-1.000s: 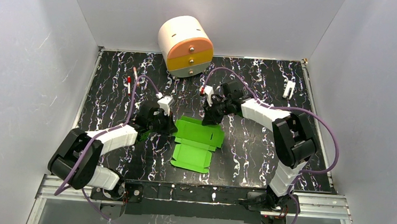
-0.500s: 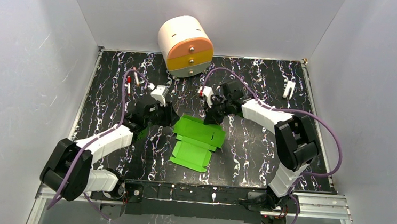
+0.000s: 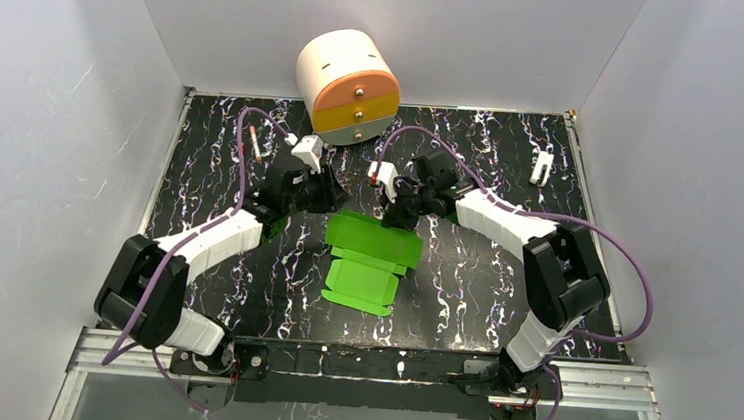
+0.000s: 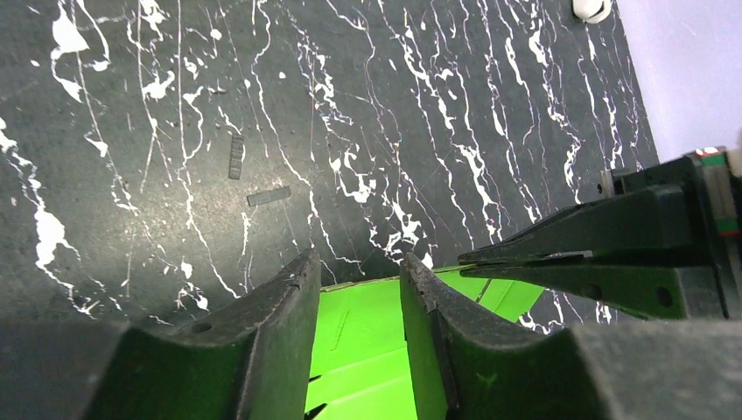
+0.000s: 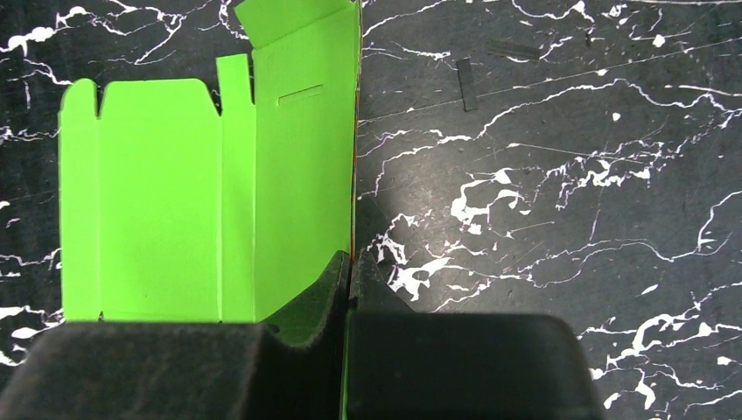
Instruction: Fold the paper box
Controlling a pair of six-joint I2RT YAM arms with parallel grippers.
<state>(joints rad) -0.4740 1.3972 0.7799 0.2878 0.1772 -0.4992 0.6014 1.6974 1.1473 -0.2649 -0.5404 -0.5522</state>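
Overhead, the paper box [image 3: 364, 265] lies as a bright green die-cut sheet near the middle of the black marbled table [image 3: 473, 278], between my two arms. My right gripper [image 3: 400, 215] is at its far right corner and my left gripper [image 3: 321, 198] at its far left corner. Behind them, against the back wall, stands the cream round drawer unit [image 3: 348, 86] with orange and yellow fronts. A small white piece [image 3: 542, 166] lies well apart near the far right edge, and a red-tipped pen [image 3: 253, 141] lies far left.

From my left wrist, my left gripper [image 4: 359, 262] has its jaws apart and holds nothing. The paper box [image 4: 367, 350] shows green in the gap below my fingers, though I cannot tell whether they touch it. On the right, my right gripper [image 4: 490, 260] lies flat and clamped along the card's edge. Two short dark strips [image 4: 269, 197] lie on the table beyond.

From my right wrist, my right gripper [image 5: 348, 267] is squeezed tight on the right-hand edge of the paper box [image 5: 166, 201], the thin card caught between the fingers. The creased panels spread to the left of the grip. A narrow slot [image 5: 300, 94] is cut in the nearest panel, and a flap [image 5: 289, 17] sticks out at the top.
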